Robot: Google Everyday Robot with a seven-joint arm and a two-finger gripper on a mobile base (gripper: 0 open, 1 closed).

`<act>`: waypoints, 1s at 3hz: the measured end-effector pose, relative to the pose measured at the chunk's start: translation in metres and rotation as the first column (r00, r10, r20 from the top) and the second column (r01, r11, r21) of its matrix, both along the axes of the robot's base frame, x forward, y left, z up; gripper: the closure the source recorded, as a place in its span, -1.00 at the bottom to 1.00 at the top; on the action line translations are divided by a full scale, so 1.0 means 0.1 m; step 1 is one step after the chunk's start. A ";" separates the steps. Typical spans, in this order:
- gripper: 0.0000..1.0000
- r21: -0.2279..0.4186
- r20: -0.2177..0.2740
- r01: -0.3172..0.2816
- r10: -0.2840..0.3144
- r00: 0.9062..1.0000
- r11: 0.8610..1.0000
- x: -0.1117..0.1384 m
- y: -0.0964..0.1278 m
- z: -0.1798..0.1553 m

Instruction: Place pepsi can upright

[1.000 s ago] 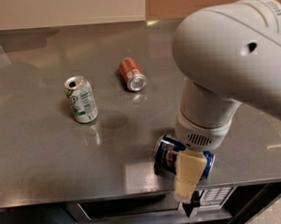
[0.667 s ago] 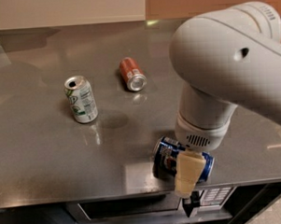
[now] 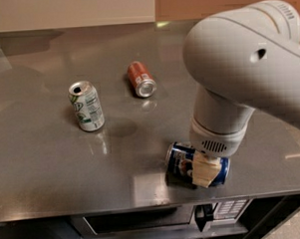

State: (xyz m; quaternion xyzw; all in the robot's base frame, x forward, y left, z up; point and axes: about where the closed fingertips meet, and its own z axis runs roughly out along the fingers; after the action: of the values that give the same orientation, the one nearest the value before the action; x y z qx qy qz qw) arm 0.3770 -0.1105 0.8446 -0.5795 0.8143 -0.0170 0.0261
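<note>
The pepsi can (image 3: 181, 162) is dark blue with a round logo. It lies on its side near the front edge of the grey steel table (image 3: 52, 160), its silver top pointing left. My gripper (image 3: 205, 170) comes down from the big white arm (image 3: 247, 62) and sits right over the middle of the can, covering that part. The can's right end shows past the gripper.
A white-and-green can (image 3: 86, 106) stands at the left middle. A red-orange can (image 3: 140, 78) lies on its side further back. The table's front edge runs just below the pepsi can, with a dark appliance (image 3: 144, 219) underneath.
My gripper's lower end, which hung past the table's front edge, is now closing on the pepsi can. The can has stayed in place.
</note>
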 end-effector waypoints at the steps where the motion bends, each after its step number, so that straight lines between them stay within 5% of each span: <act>1: 0.64 0.016 0.045 -0.070 0.070 0.997 0.997 0.08 0.01 0.15; 2: 1.00 0.082 0.117 -0.192 0.182 0.976 0.978 0.26 0.06 0.39; 3: 1.00 0.164 0.185 -0.334 0.303 0.935 0.928 0.48 0.14 0.62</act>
State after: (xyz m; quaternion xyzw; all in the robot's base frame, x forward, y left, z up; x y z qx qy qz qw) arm 0.4255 -0.0967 0.9065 -0.6958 0.7024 0.0210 0.1484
